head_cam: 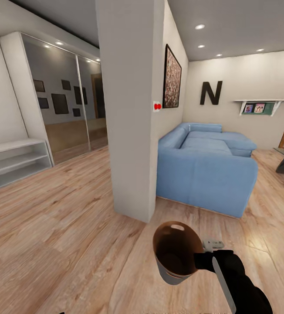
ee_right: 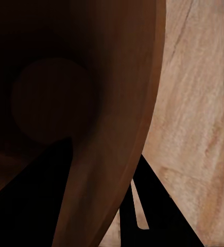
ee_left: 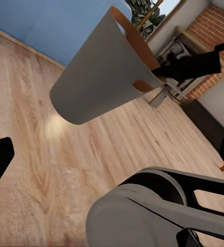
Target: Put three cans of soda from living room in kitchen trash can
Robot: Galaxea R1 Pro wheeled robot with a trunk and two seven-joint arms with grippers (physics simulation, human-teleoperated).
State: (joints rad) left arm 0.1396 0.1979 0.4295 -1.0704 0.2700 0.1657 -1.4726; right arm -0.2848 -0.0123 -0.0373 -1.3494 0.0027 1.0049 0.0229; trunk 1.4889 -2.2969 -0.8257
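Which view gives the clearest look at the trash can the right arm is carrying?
The head view: the trash can shows whole, with rim, brown inside and handle slot, held at its rim by the right gripper. The left wrist view shows its grey outside from the side; the right wrist view shows its dark inside.

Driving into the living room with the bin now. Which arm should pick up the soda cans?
Left, probably. The right gripper is clamped on the trash can's rim, carrying it above the floor. The left wrist view shows nothing held.
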